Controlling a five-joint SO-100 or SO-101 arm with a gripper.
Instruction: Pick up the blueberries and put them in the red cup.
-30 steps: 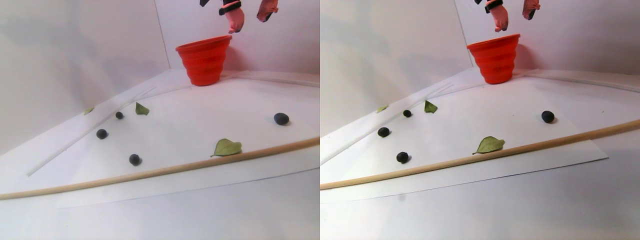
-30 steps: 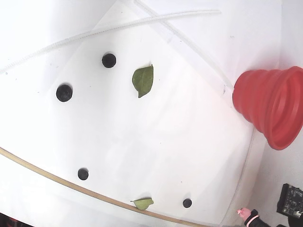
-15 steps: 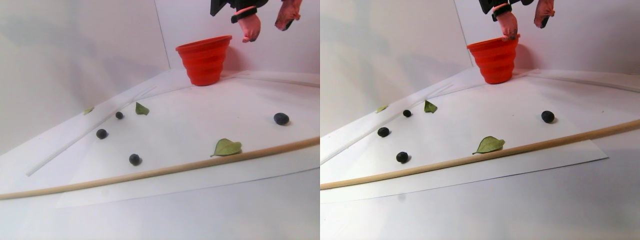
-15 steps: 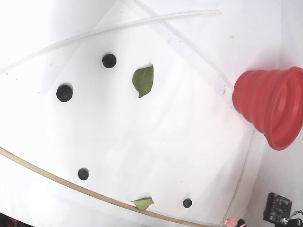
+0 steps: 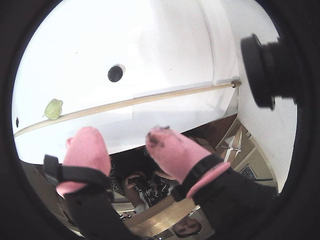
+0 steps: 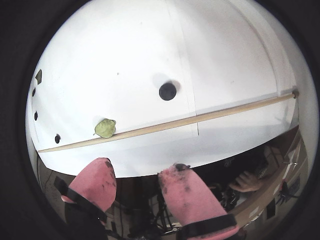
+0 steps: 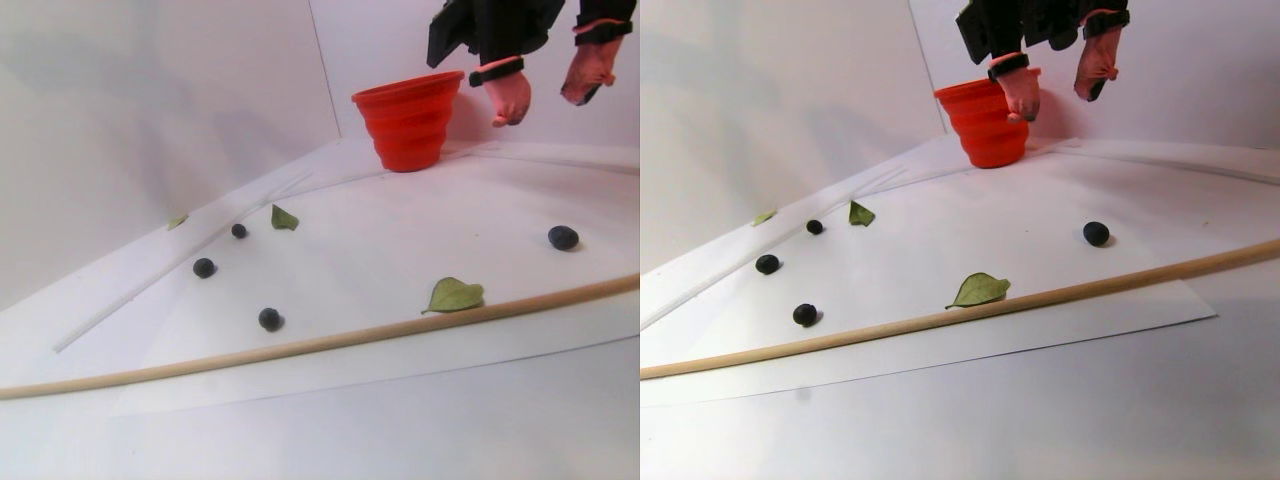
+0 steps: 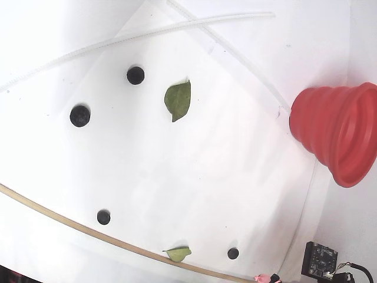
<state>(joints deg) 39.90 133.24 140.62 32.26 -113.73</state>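
Four blueberries (image 8: 80,115) lay apart on the white surface (image 8: 224,177), one of them (image 7: 562,237) alone nearer the red cup's side in the stereo pair view. One red cup (image 7: 408,119) stood upright at the back corner. Three green leaves (image 7: 455,295) were visible. The claw (image 7: 545,97) hung beside the cup's rim, pink fingers (image 5: 172,150) spread and empty.

matt blueberries (image 8: 80,115), ribbed red cup (image 8: 330,132), wooden rod (image 7: 300,345)
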